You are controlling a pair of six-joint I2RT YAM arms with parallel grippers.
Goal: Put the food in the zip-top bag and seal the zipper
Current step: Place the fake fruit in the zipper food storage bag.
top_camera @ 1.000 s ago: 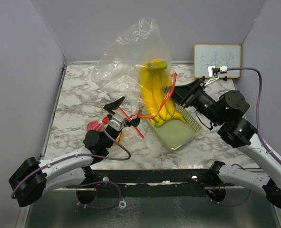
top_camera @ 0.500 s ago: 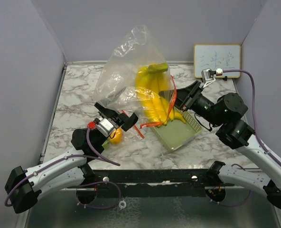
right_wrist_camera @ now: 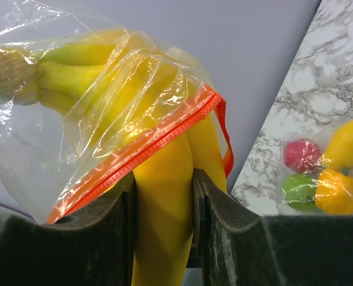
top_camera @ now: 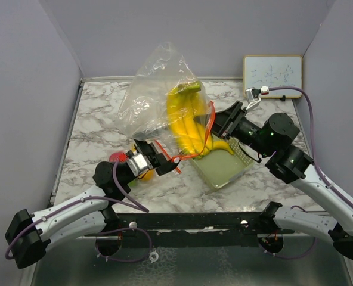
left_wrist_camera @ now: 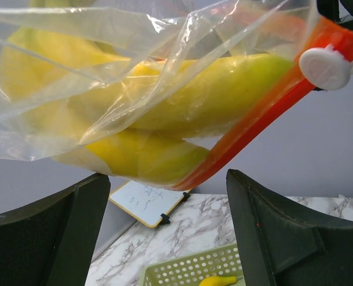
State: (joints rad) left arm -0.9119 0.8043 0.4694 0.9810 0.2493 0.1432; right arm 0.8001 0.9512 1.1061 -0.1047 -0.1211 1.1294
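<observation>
The zip-top bag (top_camera: 155, 89) hangs in the air over the table, and its red-orange zipper (right_wrist_camera: 146, 143) runs across a bunch of yellow bananas (top_camera: 185, 122). The upper part of the bunch is inside the bag and the lower ends stick out of the mouth. My right gripper (top_camera: 219, 123) is shut on one banana end (right_wrist_camera: 164, 202) just below the zipper. My left gripper (top_camera: 158, 157) is open and empty just under the bag's lower edge. In its own view its jaws stand wide apart below the bananas (left_wrist_camera: 224, 89) and the white slider (left_wrist_camera: 328, 65).
A pale green tray (top_camera: 227, 170) lies under the bunch, with one small banana (left_wrist_camera: 219, 280) in it. Small red, green, yellow and orange pieces (right_wrist_camera: 319, 173) lie on the marble beside my left arm. A whiteboard (top_camera: 272, 74) stands at the back right.
The bag and the bananas have swung left with my right gripper. My left gripper has moved right, in under the bag's mouth, and stays open.
</observation>
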